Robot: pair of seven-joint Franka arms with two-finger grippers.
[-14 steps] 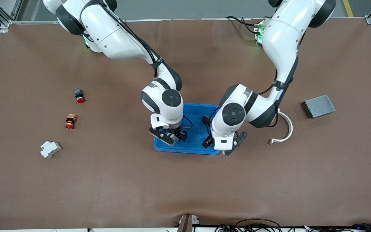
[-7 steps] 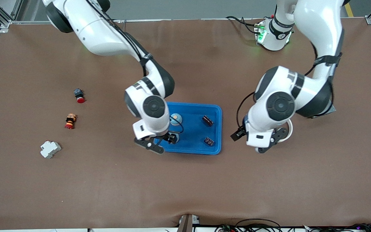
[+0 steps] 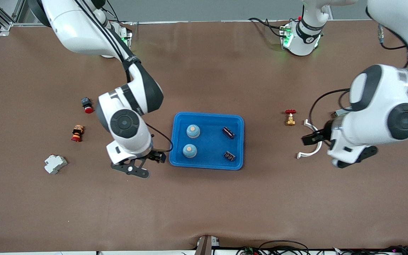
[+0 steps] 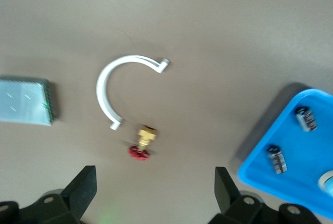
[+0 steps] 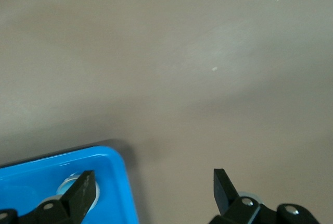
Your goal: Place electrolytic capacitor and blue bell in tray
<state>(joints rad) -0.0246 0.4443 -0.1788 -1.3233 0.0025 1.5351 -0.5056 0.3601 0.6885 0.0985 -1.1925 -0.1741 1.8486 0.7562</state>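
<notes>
Nearest the front camera, toward the right arm's end of the table, lies a small white plastic terminal block (image 3: 55, 164). The right gripper (image 3: 137, 166) hangs over bare brown table mat (image 3: 204, 205) just beside the tray's rim, its fingers (image 5: 83, 191) spread wide and holding nothing. The left gripper (image 4: 153, 190) is up over the mat at the left arm's end, above a white plastic half-ring clip (image 3: 312, 140), its jaws also fully apart and empty.

The shallow bright blue rectangular plastic tray (image 3: 207, 165) with rounded corners and a raised rim sits at mid-table, with nothing over it. Inside it lie two pale blue domed bells, the nearer bell (image 3: 189, 151) showing an orange centre and the farther bell (image 3: 193, 131) beside it. At the tray's side toward the left arm lie two small dark cylindrical electrolytic capacitors, the nearer capacitor (image 3: 230, 156) and the farther capacitor (image 3: 228, 132), both on their sides.

Farther out, a small brass valve with a red handwheel (image 3: 290, 118) stands apart from the tray, near the clip. The left wrist view shows a grey metal box (image 4: 26, 108) beside the clip. Toward the right arm's end lie an orange-and-red push button (image 3: 77, 133) and, farther still, a black push button with a red cap (image 3: 86, 105).
</notes>
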